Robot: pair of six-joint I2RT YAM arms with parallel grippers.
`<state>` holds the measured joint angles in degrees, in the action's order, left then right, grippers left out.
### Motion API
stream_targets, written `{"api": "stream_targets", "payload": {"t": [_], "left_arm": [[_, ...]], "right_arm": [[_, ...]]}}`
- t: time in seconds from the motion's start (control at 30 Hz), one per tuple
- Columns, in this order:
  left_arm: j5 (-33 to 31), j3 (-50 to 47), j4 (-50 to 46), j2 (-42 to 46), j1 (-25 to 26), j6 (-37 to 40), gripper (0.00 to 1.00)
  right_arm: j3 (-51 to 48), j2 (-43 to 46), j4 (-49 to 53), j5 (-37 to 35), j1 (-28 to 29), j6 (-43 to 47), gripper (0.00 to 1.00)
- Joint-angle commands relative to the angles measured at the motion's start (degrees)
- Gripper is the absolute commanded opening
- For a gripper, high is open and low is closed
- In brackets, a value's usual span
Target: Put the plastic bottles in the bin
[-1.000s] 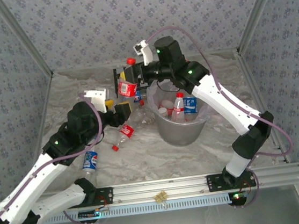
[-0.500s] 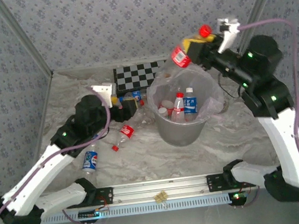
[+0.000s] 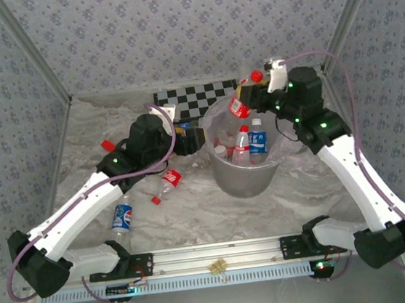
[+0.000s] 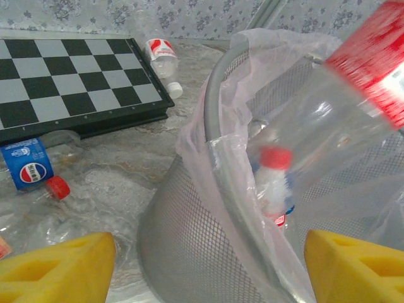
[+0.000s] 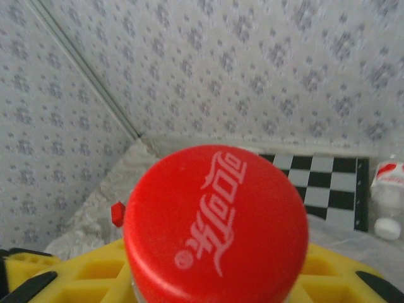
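Note:
My right gripper (image 3: 256, 95) is shut on a clear bottle with a red label (image 3: 240, 106), held tilted over the far rim of the bin (image 3: 229, 176). Its red cap (image 5: 214, 221) sits close to the right wrist camera, between the yellow fingers (image 5: 38, 274). Three bottles (image 3: 241, 145) stand inside the bagged grey mesh bin (image 4: 189, 252). My left gripper (image 4: 208, 259) is open and empty, its jaws wide apart facing the bin's left wall. Loose on the table lie a red-label bottle (image 3: 170, 178), a blue-label bottle (image 3: 122, 218) and another blue-label one (image 4: 25, 165).
A black-and-white checkerboard (image 3: 196, 99) lies behind the bin, with a white-capped bottle (image 4: 161, 53) beside its far corner. A loose red cap (image 3: 106, 143) rests left of my left arm. Patterned walls enclose the table on three sides.
My right arm has come down from high at the back right, bringing the red-label bottle over the bin's rim. My left arm has reached forward to the bin's left side.

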<state>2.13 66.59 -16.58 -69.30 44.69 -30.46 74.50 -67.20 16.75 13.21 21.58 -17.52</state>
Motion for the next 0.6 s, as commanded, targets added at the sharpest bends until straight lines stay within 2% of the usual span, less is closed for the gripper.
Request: {"api": "stream_targets", "payload": {"t": [0.0, 0.17, 0.4, 0.57], "left_arm": [[1.7, -0.6, 3.9, -1.2, 0.4, -2.0, 0.77], [2.7, -0.8, 3.8, -3.8, 1.2, -2.8, 0.76], [2.5, -2.0, 4.3, -4.9, 2.2, -3.8, 0.74], [2.0, -2.6, 4.4, -5.4, 2.2, -3.9, 0.73]], "right_arm": [[-1.4, 0.1, -7.2, -3.8, 3.4, 1.6, 0.02], [-5.4, -1.3, -10.3, -7.8, 7.6, 5.2, 0.02], [-8.9, -3.5, -5.6, -10.0, 10.3, 7.1, 0.02], [-9.2, -6.1, 2.2, -12.2, 10.5, 6.1, 0.00]]}}
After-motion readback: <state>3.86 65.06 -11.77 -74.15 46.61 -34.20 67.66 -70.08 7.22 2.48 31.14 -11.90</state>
